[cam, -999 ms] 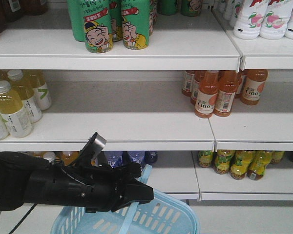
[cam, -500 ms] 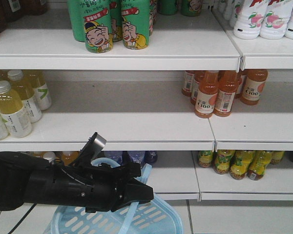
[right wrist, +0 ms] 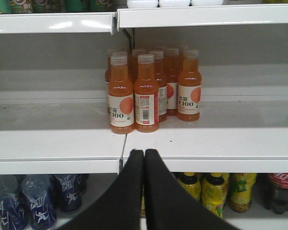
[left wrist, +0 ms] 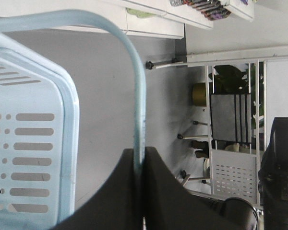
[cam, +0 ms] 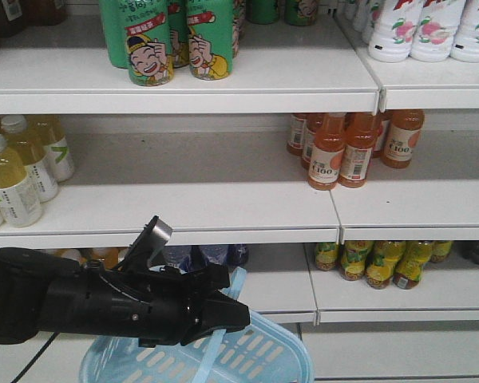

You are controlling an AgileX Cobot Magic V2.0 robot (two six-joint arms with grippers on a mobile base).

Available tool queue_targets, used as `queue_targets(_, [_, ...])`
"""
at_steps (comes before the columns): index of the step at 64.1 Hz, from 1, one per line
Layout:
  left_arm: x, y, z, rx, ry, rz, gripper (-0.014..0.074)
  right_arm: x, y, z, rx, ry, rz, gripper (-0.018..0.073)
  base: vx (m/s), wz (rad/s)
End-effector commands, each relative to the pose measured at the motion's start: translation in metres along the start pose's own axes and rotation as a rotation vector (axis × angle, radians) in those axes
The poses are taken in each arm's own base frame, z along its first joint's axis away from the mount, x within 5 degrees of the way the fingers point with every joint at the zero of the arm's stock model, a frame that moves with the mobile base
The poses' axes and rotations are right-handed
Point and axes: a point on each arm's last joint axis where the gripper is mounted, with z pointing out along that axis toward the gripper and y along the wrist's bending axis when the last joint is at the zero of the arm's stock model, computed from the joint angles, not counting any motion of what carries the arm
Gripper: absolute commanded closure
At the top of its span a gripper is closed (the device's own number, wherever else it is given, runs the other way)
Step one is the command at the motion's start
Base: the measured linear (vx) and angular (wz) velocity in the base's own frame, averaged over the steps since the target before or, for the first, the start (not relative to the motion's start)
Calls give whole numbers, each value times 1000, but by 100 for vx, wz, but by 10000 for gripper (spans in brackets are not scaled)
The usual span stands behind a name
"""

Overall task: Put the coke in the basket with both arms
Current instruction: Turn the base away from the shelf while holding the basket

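My left arm [cam: 64, 307], lower left, is blocky matte black, with a silvery tab [cam: 158, 234] on top, pale screws [cam: 136, 317] and a thin black cable [cam: 22, 351]. My left gripper [left wrist: 140, 152] and right gripper [right wrist: 144, 153] taper to smooth black points.

Up top, on a white shelf [cam: 223, 94]: green cans [cam: 148, 44] with a laughing cartoon face at left, white peach-labelled bottles [cam: 431, 32] at right. On the middle shelf [cam: 184, 215]: pale yellow bottles [cam: 16, 171] far left, orange juice bottles [cam: 343, 152] right of centre, well apart. On the lower shelf [cam: 399, 302]: dark blue bottles [cam: 207, 255], yellow-green ones [cam: 383, 263] further right.
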Motion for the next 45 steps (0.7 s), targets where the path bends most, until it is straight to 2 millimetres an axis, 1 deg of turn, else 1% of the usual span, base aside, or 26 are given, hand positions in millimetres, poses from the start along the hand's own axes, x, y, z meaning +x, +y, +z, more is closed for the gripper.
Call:
queue_targets(1, [-1,-24,-9,122,-24,-19,603,-5,0,-1,7,-85,-6,569,-5,-18])
queue_targets(19, [-1,-24,-9,122,-24,-19,603,-5,0,-1,7,-85,-6,569,-7,-28])
queue_targets(45, [-1,-24,-9,122,-24,-19,603,-5,0,-1,7,-85,-6,569,-10,-44])
